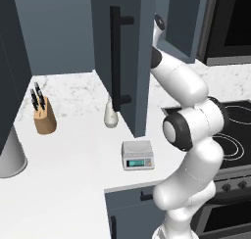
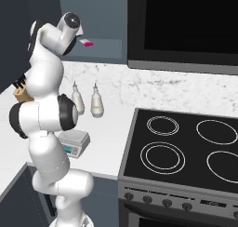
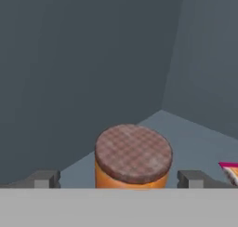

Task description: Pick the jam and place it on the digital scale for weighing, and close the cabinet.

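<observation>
I am reaching my claw [image 3: 119, 178] into the cabinet [image 1: 125, 61], fingers apart around the jam [image 3: 133, 156], ready to grab it.

White marble counter [image 1: 68, 184] carries digital scale [image 1: 138, 155] near its front edge, knife block [image 1: 44, 116], two white bottles [image 2: 96, 103]. Cabinet shelf [image 3: 195, 142] holds the jam [image 3: 133, 157].
</observation>
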You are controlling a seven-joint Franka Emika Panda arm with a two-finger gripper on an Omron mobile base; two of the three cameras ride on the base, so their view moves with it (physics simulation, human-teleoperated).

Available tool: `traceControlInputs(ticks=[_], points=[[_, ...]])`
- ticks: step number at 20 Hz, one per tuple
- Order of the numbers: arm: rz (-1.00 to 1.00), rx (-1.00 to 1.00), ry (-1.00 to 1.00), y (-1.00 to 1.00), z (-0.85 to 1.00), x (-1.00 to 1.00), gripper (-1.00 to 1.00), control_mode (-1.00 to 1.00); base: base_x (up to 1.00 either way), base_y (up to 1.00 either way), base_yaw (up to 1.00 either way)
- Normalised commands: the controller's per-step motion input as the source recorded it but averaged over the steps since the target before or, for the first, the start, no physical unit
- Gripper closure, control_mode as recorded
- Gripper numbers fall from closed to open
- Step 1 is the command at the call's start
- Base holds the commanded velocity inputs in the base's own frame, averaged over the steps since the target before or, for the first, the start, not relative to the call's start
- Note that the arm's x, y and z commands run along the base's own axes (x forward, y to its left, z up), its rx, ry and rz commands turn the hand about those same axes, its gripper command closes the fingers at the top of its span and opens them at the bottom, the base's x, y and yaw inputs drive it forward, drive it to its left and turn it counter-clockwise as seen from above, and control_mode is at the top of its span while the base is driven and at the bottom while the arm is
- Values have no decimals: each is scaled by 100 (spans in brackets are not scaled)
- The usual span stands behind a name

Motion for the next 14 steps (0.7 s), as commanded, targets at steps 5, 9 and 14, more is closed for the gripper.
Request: traceControlInputs(ticks=[5,9,14], points=[[3,0,8,-1,-1,13,-100,-100,0,0,0],[0,0,9,19,-5,20,100,-100,0,0,0],[0,0,11,8,-1,33,100,-100,0,0,0]])
